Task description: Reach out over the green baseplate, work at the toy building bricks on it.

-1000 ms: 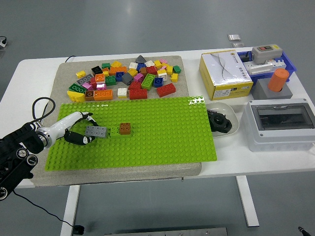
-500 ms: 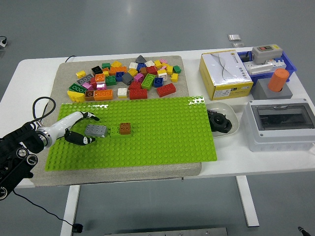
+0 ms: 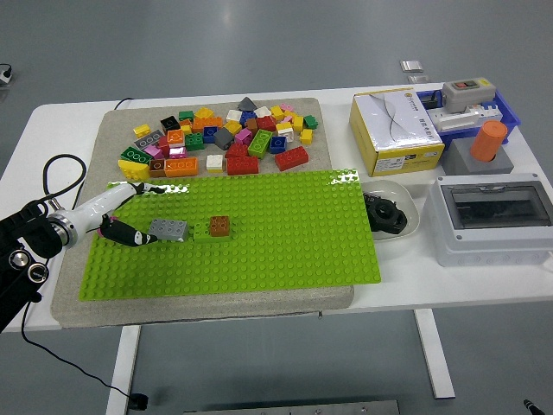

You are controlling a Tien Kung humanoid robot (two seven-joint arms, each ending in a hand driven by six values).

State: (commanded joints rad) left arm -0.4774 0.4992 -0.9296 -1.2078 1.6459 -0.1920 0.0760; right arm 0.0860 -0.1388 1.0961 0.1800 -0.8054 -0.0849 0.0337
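Where the left hand comes in at the frame's left edge, its fingers are spread and hold nothing, one fingertip just beside the grey brick. That brick sits on the green baseplate at frame centre, next to a brown brick. Beyond, upper left, lies the loose brick pile.

The baseplate lies on a mat at the tabletop's left half. A few bricks sit on its left part. Behind it lies the loose brick pile. To its right stands a bowl, with a cardboard box behind.
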